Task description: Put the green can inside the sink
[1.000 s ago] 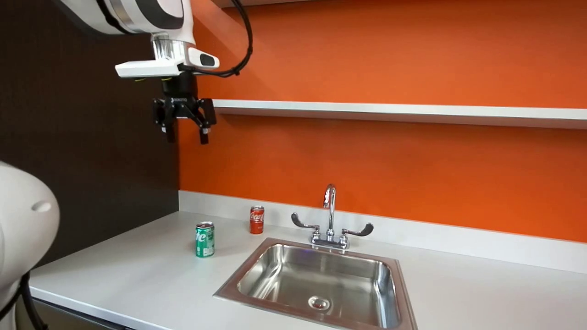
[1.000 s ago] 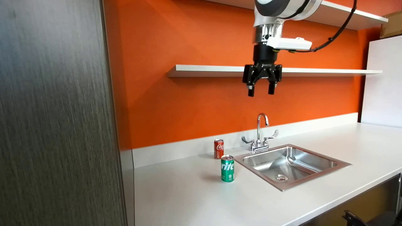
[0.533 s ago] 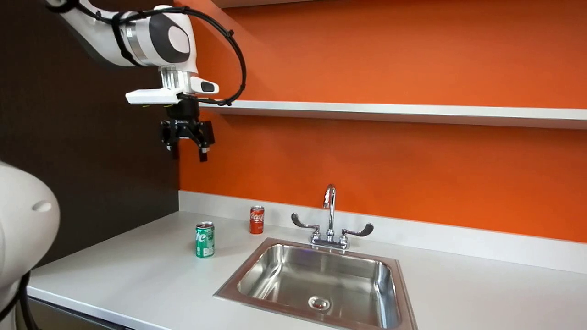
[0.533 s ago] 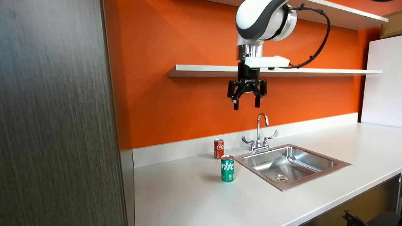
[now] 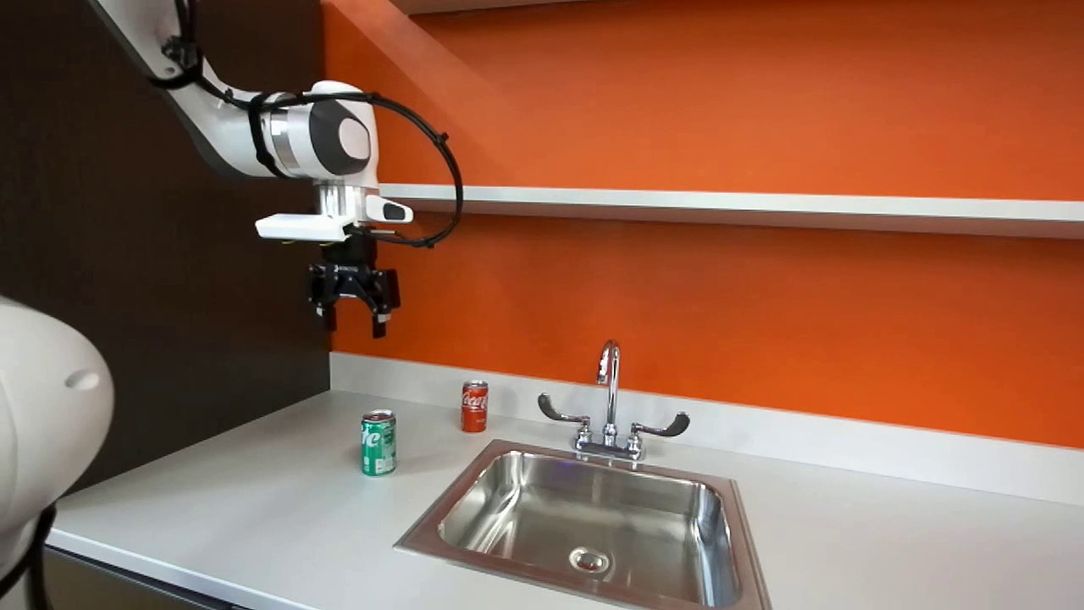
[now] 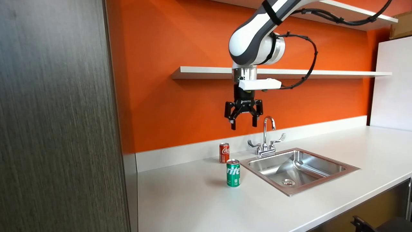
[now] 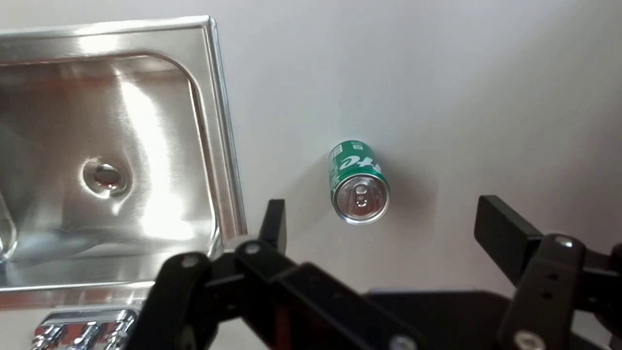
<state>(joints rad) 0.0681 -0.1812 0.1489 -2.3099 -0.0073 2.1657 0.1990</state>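
Currently, the green can (image 5: 378, 444) stands upright on the tabletop (image 5: 254, 525), long axis vertical, silvery top (image 7: 362, 198) and pull tab (image 7: 361, 189) facing up. Base sits flat on the surface; sides read plumb in both exterior views. Wrist camera sees it obliquely from above: top end toward the lower part of that view, body running upward and slightly left from there, white lettering along the side.

Location: outside the sink (image 7: 214, 121), near the rim but apart from it.

Relative to the gripper (image 6: 244, 124): can is below, with a clear vertical gap between fingertips (image 6: 233, 126) and can top in both exterior views. Wrist view places it between the two fingers (image 7: 505, 238), nearer the finger at left of that view. Whether the gripper is centred exactly over the can: cannot tell.

Gripper: pointing straight down, fingers spread wide, the space between them looking broader than the can in the wrist view. Holds nothing; both fingertips are in free air, touching neither can nor tabletop.

Surroundings: red can (image 5: 474, 407), also upright, farther back toward the orange wall (image 5: 804, 330), apart from the green can. Chrome faucet (image 5: 611, 402) at the back edge of the sink, its two handles one to each side; round drain (image 7: 108, 176) visible in the basin floor.
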